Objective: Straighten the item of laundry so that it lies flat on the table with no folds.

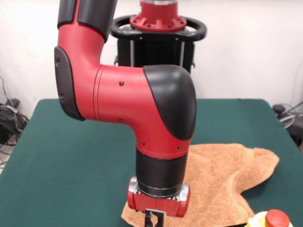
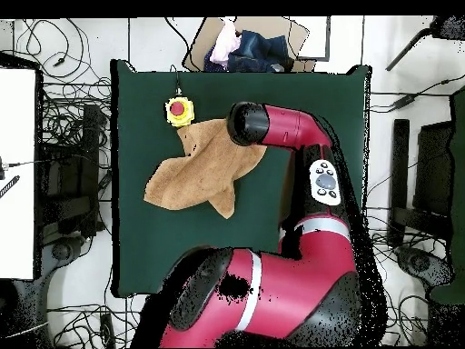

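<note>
My gripper (image 1: 150,221) hangs over the crumpled towel (image 1: 222,182) on the table (image 1: 71,165); its opening cannot be told.

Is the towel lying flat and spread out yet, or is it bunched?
Bunched. The towel makes an irregular, pointed shape on the table, with raised folds near its edge in the front view.

Red arm (image 1: 123,101) with black joint caps, small screws.

White wall (image 1: 251,47) behind. Tangled black cables (image 2: 77,95) across pale floor (image 2: 381,118). Cardboard box (image 2: 250,41) with clothes at edge.
</note>
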Controlling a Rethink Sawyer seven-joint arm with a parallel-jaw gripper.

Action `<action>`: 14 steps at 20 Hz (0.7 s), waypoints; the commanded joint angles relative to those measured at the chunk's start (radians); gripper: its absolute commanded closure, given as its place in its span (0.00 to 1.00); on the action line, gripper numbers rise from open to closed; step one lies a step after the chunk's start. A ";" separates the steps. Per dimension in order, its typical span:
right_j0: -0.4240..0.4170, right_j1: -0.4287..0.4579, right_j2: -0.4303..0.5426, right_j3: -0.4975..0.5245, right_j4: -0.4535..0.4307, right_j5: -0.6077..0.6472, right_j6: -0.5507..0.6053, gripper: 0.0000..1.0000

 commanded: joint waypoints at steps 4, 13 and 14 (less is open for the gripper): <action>0.016 -0.005 -0.018 0.108 -0.023 -0.021 0.124 1.00; 0.017 -0.027 -0.023 0.127 -0.022 -0.029 0.137 0.00; 0.016 -0.030 -0.022 0.132 -0.021 -0.028 0.137 0.00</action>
